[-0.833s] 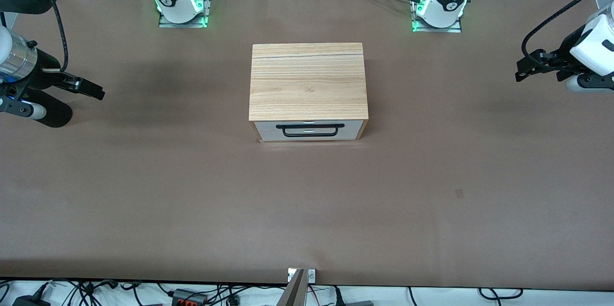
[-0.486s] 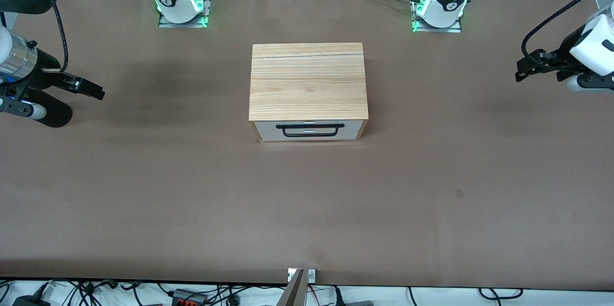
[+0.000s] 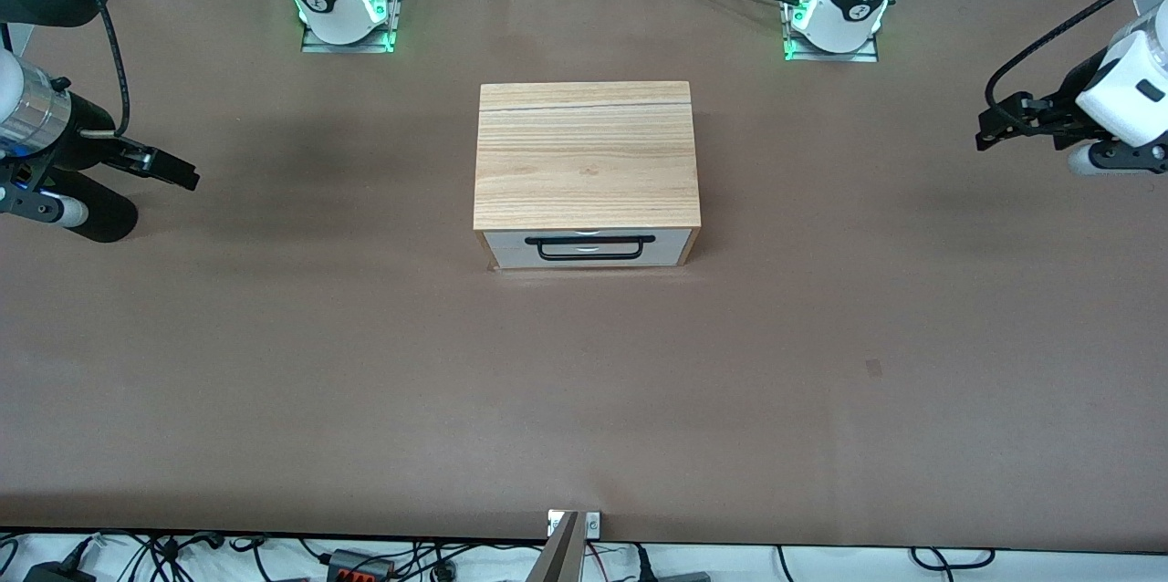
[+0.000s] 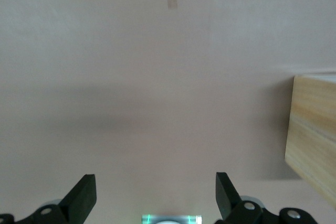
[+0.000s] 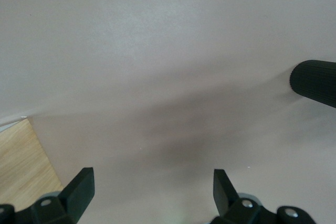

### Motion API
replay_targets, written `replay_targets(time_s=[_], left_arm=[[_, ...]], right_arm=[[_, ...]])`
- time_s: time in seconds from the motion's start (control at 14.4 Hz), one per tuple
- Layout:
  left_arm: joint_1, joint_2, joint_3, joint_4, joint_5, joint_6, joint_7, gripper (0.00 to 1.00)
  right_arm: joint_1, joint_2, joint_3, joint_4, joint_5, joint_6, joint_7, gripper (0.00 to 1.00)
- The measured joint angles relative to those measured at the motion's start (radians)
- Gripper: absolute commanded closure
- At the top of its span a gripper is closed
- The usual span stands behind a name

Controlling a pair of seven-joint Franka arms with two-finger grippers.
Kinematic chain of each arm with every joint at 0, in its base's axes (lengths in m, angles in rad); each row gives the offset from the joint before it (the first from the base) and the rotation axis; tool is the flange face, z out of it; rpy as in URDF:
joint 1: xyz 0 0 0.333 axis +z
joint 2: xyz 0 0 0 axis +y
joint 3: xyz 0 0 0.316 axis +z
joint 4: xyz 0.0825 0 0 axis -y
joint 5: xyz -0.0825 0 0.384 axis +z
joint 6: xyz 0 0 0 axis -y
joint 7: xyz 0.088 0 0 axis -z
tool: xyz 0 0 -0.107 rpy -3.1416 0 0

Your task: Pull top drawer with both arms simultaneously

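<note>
Top drawer (image 3: pixel 589 247) shut, flush in cabinet (image 3: pixel 586 153) at frame centre, black handle (image 3: pixel 589 242) facing front cam. Left gripper (image 3: pixel 990 128) up in air at right edge, over bare table (image 3: pixel 584 381), jaws wide apart, holding nothing. Right gripper (image 3: pixel 178 172) at left edge, also over bare table, jaws wide apart & empty. Both well apart from cabinet, neither touching handle

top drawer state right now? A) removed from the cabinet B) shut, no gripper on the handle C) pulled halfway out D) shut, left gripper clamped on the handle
B: the top drawer sits flush in the cabinet, while the left gripper and right gripper hang open over bare table at opposite ends.
</note>
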Motion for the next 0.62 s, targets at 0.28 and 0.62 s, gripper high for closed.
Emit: replay_targets(time_s=[0.28, 0.62], left_arm=[[-0.005, 0.043, -0.003, -0.001, -0.005, -0.046, 0.000, 0.00], [0.002, 0.111, -0.002, -0.001, -0.170, -0.052, 0.109, 0.00]], right_arm=[[0.000, 0.005, 0.000, 0.000, 0.006, 0.000, 0.000, 0.00], [0.000, 0.072, 0.001, 0.007, 0.143, 0.077, 0.000, 0.00]])
